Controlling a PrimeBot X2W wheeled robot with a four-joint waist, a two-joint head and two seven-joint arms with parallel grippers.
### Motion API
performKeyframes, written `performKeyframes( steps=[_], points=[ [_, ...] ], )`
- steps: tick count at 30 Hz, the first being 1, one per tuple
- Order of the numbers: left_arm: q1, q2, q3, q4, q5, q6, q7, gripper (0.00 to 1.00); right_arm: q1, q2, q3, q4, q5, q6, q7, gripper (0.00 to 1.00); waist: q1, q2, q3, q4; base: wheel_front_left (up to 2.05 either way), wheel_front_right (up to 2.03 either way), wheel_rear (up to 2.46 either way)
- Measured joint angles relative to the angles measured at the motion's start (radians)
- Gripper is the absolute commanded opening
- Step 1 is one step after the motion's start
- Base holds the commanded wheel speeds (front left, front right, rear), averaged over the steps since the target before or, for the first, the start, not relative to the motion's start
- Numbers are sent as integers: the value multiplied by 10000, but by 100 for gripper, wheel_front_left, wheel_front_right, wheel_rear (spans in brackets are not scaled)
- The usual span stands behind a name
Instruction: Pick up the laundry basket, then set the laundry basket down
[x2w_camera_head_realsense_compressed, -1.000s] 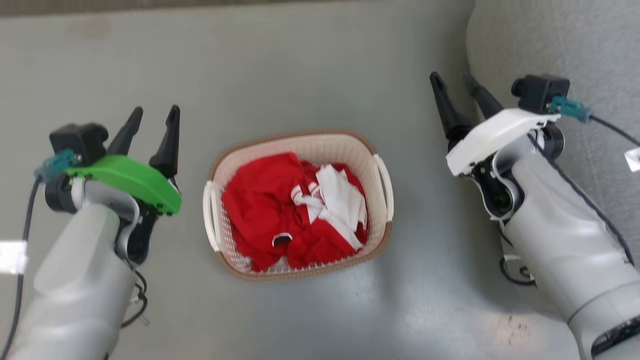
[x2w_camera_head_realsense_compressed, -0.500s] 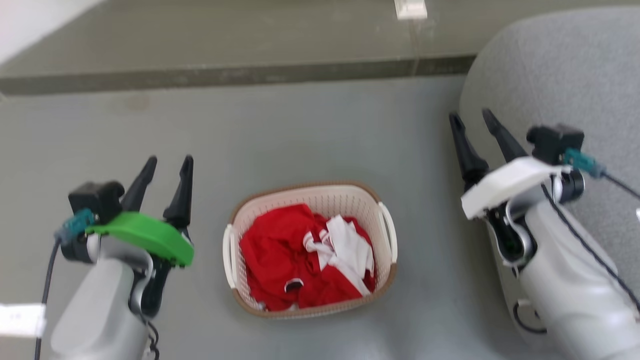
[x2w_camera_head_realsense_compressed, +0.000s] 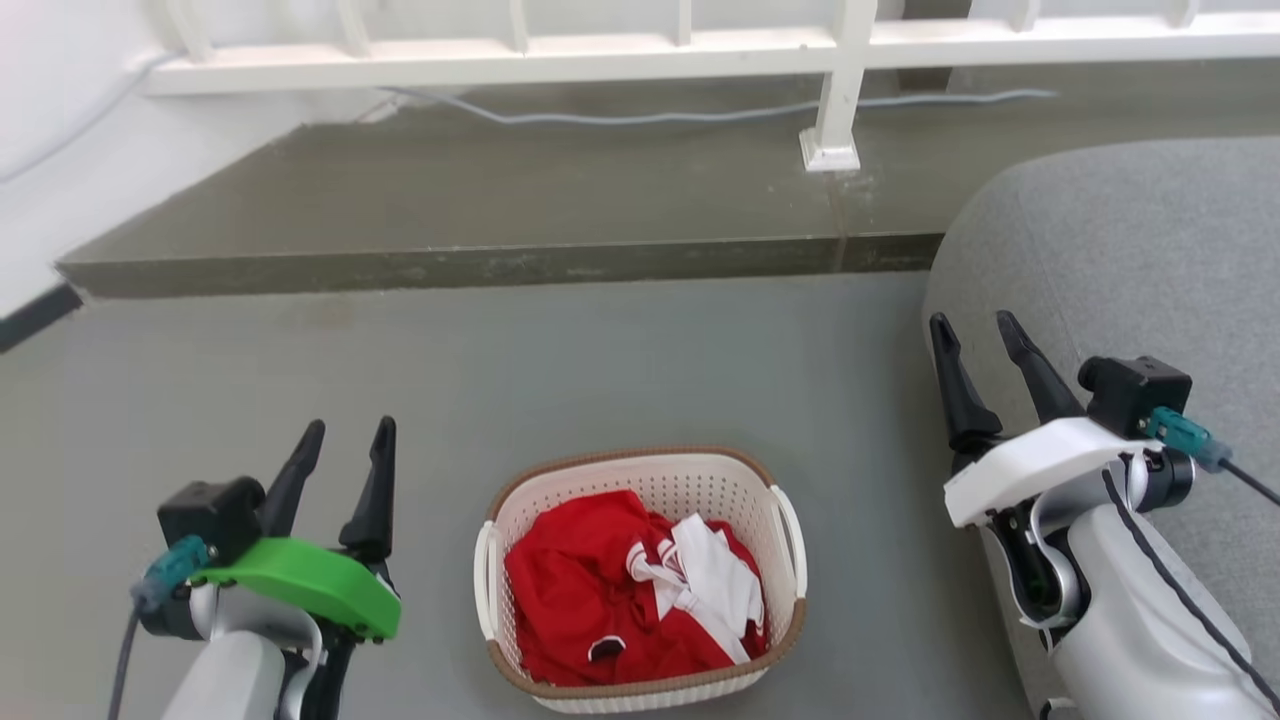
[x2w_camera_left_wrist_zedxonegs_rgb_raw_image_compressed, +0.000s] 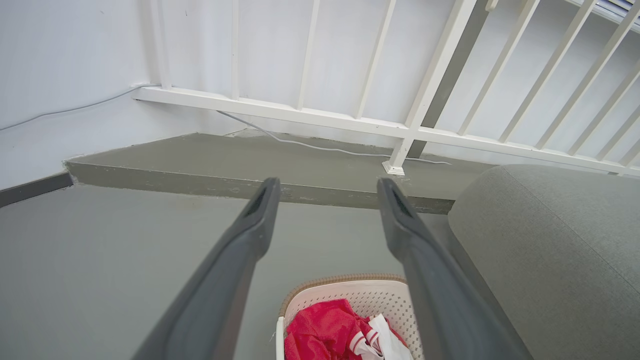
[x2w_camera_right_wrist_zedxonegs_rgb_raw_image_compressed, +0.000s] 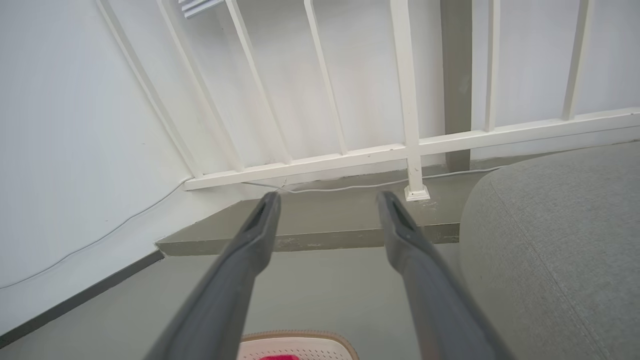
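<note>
- The laundry basket is seen upright on the grey floor, between the two arms and touched by neither.
- Red and white clothes are heaped inside it, while the brown rim and the white side handles are left uncovered.
- The left gripper is held off the basket's left side. Its jaws are spread apart and nothing is held between them.
- The right gripper is held well off to the right, against a grey upholstered seat. Its jaws are likewise parted and empty.
- Beyond the basket the floor is bounded by a low raised step.
- A white railing is fixed on the step, and a pale cable is laid along its foot.
- A white wall with a dark skirting strip is seen at the left.
</note>
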Motion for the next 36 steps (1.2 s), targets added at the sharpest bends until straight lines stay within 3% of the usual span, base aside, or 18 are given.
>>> performKeyframes(
  steps=[8,36],
  points=[
    [597,-125,286,-552,512,0,0,100,569,44,-299,-518,-539,-173,0,100,0,0,-264,58,0,0,0],
    [1529,-587,936,-1363,1214,-19,0,100,1462,418,-874,-1235,-1304,-25,0,100,1,0,-291,-144,0,0,0]
  ],
)
